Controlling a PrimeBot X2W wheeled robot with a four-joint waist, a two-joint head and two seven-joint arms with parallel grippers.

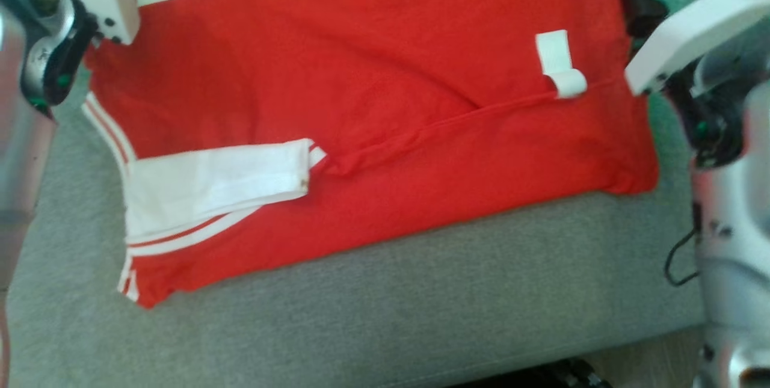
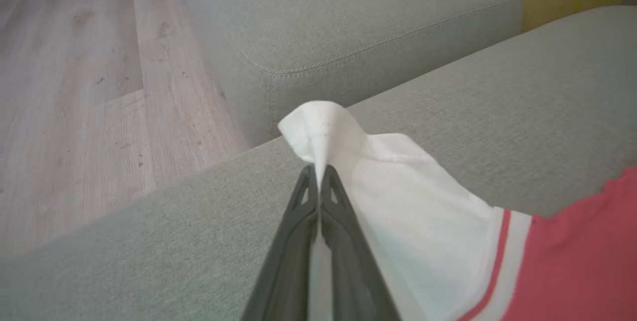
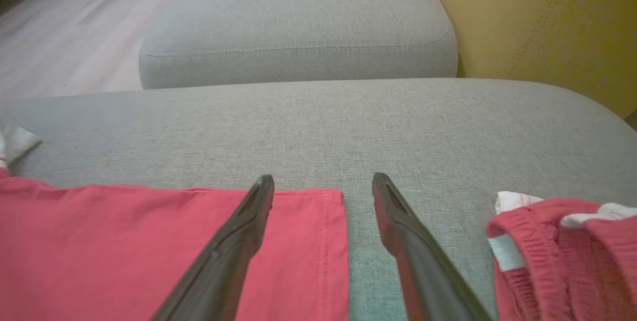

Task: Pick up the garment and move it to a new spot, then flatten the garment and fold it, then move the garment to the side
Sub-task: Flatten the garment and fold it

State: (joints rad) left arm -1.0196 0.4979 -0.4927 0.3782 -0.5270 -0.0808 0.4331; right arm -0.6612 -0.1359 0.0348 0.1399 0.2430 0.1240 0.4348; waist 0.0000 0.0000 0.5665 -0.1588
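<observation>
Pinching a white corner of the garment (image 2: 428, 221), left jaws hide the nipped fabric; right jaws spread wide.

We are looking into what seems to be a home living room. A grey fabric sofa seat (image 1: 421, 298) is stretching across before us, a second grey cushion (image 2: 348, 27) with a stitched seam is sitting just beyond it, pale wood-look floor planks (image 2: 74, 87) are running alongside, and mustard-yellow upholstery (image 3: 537, 22) is rising behind. A red garment (image 1: 391, 105) is lying spread on the seat.
</observation>
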